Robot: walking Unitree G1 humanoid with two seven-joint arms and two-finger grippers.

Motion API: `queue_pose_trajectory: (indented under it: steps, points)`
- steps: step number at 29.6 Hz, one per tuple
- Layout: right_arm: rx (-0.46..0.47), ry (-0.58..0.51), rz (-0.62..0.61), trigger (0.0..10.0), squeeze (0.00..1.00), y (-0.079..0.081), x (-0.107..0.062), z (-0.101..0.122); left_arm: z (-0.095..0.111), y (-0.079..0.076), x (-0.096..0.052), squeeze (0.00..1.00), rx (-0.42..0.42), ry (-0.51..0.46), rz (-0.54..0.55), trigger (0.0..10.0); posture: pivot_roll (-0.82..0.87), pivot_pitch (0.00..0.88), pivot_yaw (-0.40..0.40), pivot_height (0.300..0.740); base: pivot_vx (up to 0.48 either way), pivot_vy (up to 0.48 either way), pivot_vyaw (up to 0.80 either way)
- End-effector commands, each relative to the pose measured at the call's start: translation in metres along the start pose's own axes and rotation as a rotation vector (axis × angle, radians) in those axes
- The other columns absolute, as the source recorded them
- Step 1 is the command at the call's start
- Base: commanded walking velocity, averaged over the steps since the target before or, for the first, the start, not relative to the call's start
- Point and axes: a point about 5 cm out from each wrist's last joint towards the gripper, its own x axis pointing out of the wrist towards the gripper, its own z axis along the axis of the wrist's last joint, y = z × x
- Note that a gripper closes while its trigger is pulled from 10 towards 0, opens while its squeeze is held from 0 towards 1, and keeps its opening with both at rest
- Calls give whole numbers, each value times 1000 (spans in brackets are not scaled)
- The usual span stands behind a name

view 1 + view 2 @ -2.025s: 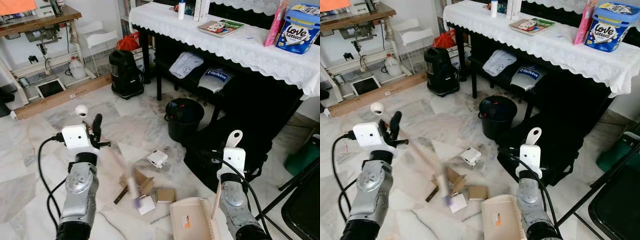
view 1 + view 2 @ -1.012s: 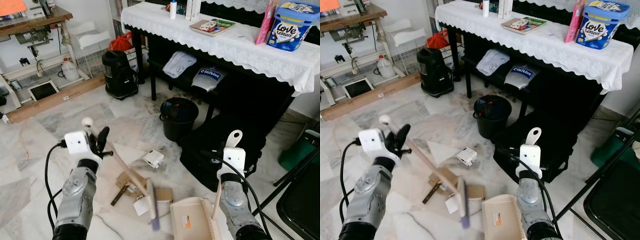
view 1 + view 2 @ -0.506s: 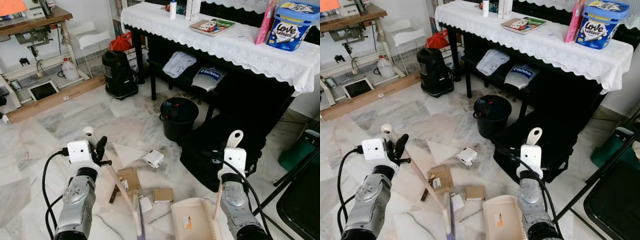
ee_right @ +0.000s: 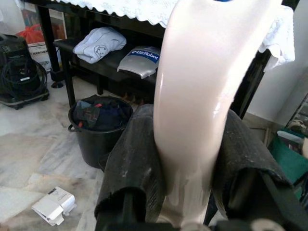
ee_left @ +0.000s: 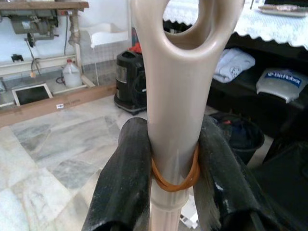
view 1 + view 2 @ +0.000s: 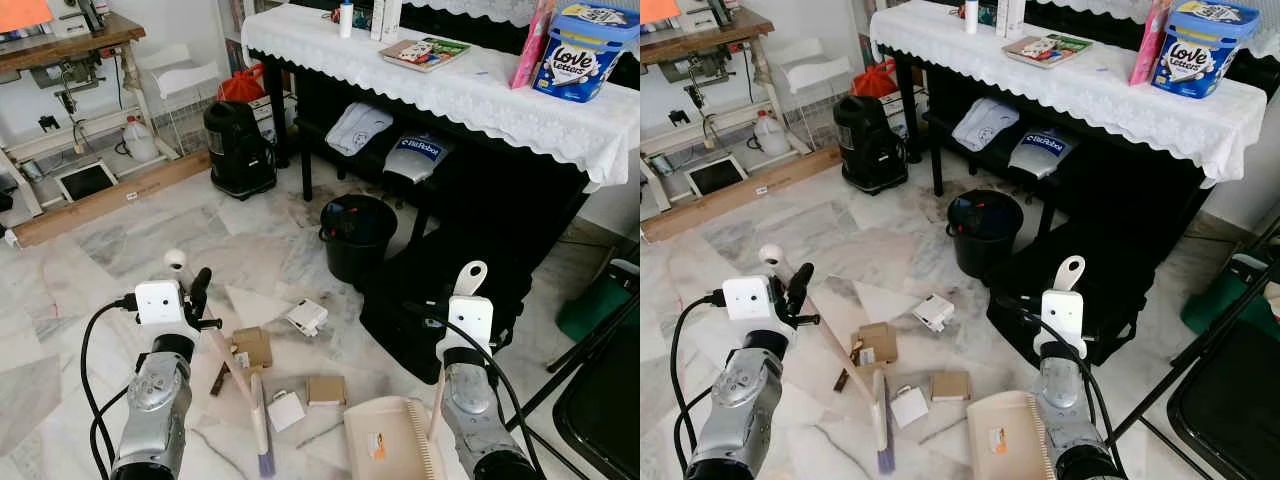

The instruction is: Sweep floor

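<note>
Left gripper [image 5: 174, 163] is clamped on the beige plastic long-handled broom [image 6: 235, 385]; its bristle head rests on the marble floor [image 6: 120, 240], just beside a white paper square [image 6: 286, 410]. Right gripper [image 4: 185, 159] is closed round the cream plastic dustpan [image 6: 385, 440], right of that square.

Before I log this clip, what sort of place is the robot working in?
Probably a lived-in room of a home, part living space, part workroom: a marble floor, a lace-covered table holding a biscuit tub, a black vacuum cleaner and a sewing machine table by the wall.
</note>
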Motion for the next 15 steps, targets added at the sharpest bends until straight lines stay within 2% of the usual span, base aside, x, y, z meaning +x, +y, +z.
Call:
queue_pose_trajectory:
  steps: [1, 7, 15]
  points:
    - [-9, -1, -1, 10000, 0, 0, 0, 0, 1, 0, 0, 0, 44, -13, -14, 10000, 122, 29, 29, 740, 0, 0, 0]
    - [-38, 68, -21, 10000, 0, -2, -4, -11, -4, -7, -1, 0, 87, 5, -56, 10000, 125, 28, 31, 740, 0, 0, 0]
    - [-24, 80, -8, 10000, 0, 1, -9, -15, -12, -12, -2, 0, 67, 24, -84, 10000, 120, 36, 34, 740, 0, 0, 0]
